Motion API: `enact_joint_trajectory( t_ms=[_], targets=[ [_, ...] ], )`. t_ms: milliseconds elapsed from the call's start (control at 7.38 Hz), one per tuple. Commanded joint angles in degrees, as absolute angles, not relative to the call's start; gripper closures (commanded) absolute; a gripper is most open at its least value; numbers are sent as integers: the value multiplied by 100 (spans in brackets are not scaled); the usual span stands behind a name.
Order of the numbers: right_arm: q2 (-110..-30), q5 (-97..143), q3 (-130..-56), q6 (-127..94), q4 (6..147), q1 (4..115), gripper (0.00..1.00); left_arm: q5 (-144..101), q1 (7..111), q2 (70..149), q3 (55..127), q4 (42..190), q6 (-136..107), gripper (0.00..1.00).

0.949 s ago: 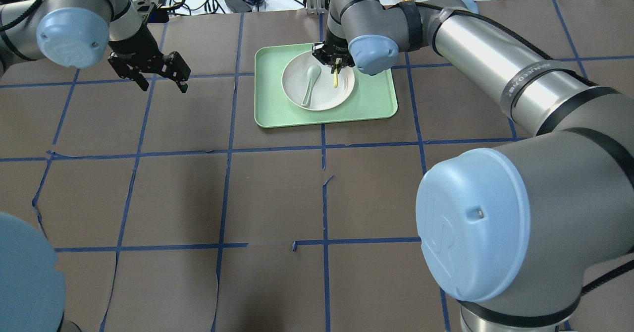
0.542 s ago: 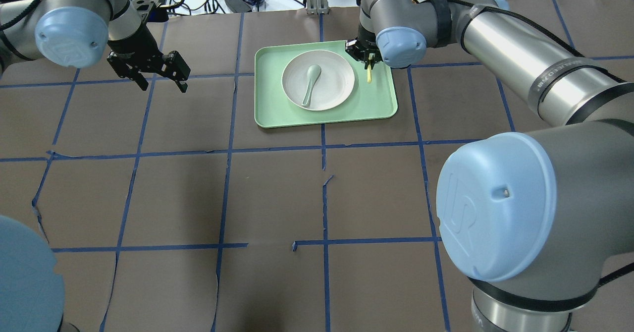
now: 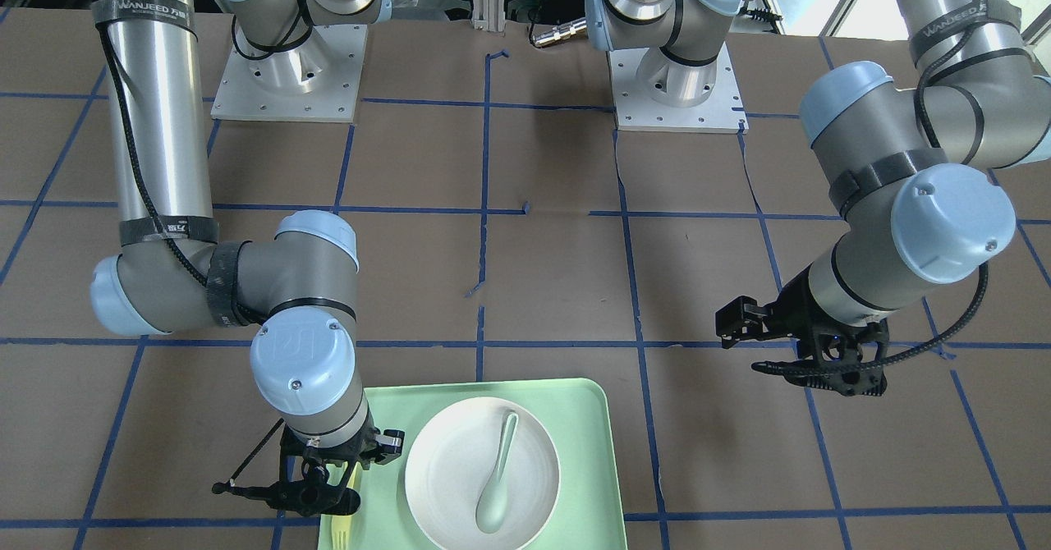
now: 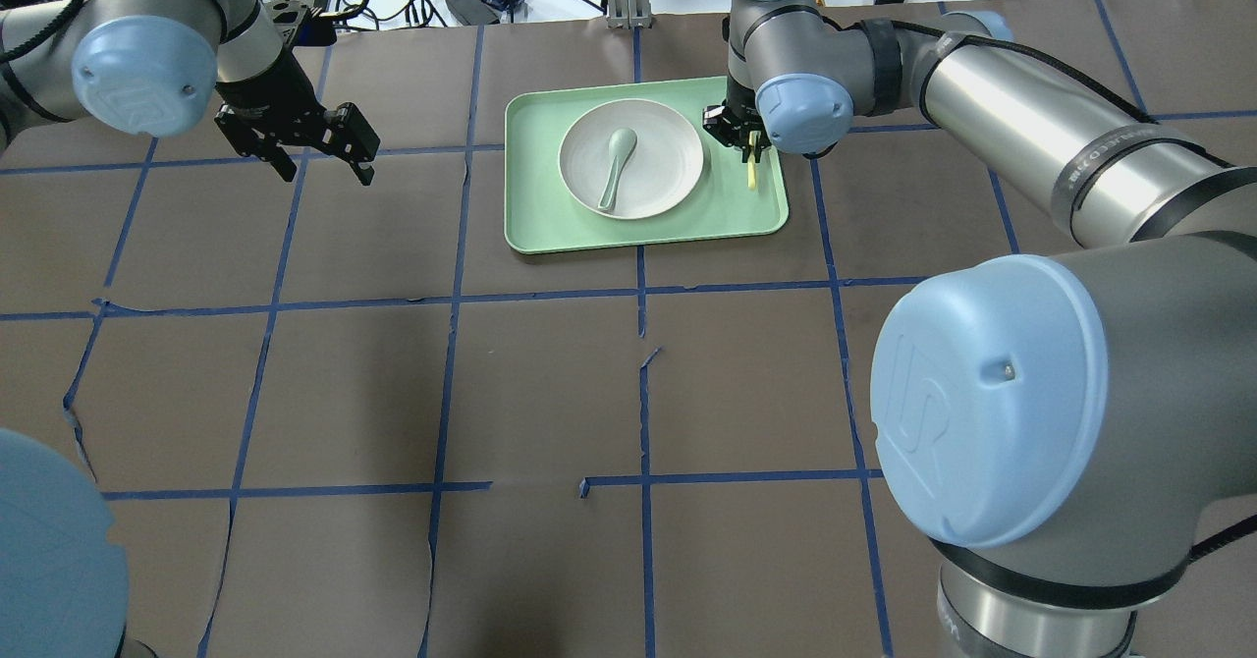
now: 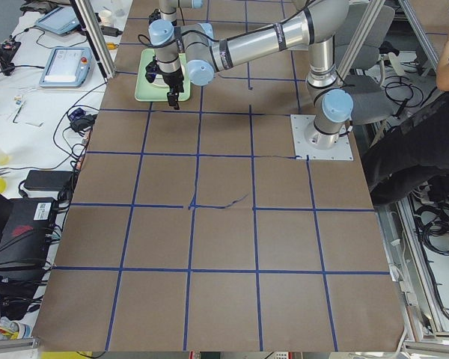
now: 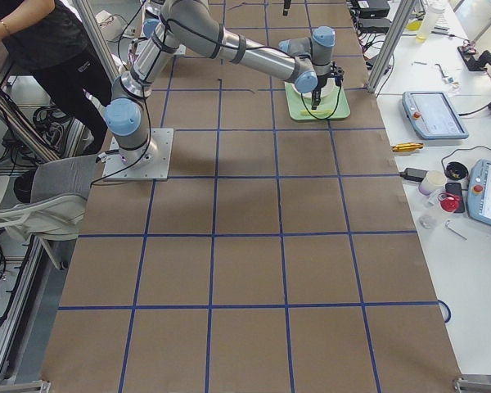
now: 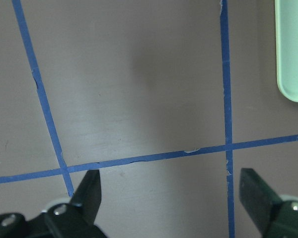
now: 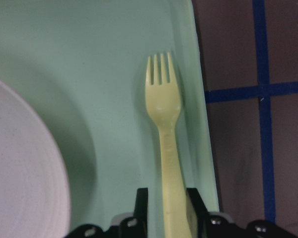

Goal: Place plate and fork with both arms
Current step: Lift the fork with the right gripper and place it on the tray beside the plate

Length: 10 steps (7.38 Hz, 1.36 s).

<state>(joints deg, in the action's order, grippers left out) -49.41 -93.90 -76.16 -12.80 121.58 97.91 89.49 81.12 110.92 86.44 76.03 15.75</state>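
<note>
A: Item 1, task obj.?
B: Small pale-yellow plastic fork. Handle end is between the fingers of the black two-finger right gripper, which is opening, with a gap between the left finger and the handle. Tines are pointed away from the gripper. Fork is positioned over the mint-green rectangular plastic tray, just inside the rim on its short side at robot's right. Contact w/ tray floor cannot be told.

A: Item 2?
B: Round, shallow white plate. Seated flat on the tray, approx. centre. Fork is found beside it, not touching. A strip of bare tray is seen betw. them in the right wrist view.

A: Anything logged on plate?
B: Grey-green plastic spoon, laid in the plate. Bowl end is turned to the table's far side, handle angled toward the robot.

A: Item 3, other gripper?
B: Black two-finger left gripper. Fingers are spread wide, w/ bare surface seen betw. them. It is hung above the brown paper-covered table w/ blue tape grid, well apart from the tray, on robot's left. One tray corner is caught at the edge of the left wrist view.

A: Arms?
B: Silver-grey, lt-blue joint caps. Right arm is stretched out to the tray. Left arm is bent and held off to the side.
</note>
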Motion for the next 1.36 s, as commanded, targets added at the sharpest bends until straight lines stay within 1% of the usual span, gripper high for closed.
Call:
enact_joint_trajectory(
  t_ms=[0,136,407,678,1085,1220],
  targets=[
    [-5053,-9369,-7629,-1274,12138,9791,0,8973,8130,11092,8631,7603,1538,0],
    [-5254,-9378,-7646,-1266,12068,9791,0,8991,8208,11057,8605,7603,1512,0],
    [-5841,-9369,-7655,-1205,10774,9782,0,9000,8506,10838,8587,7611,1285,0],
    [-6614,-9378,-7655,-1002,9603,9721,0,9385,8980,10627,8622,7777,-2,0],
    [-7635,-9230,-7673,-696,8038,9738,0,9378,9202,10127,8552,9120,-325,0],
    [-7890,-9072,-7734,-677,7929,9756,0,9387,9185,10012,8552,9227,-325,0]
  ],
)
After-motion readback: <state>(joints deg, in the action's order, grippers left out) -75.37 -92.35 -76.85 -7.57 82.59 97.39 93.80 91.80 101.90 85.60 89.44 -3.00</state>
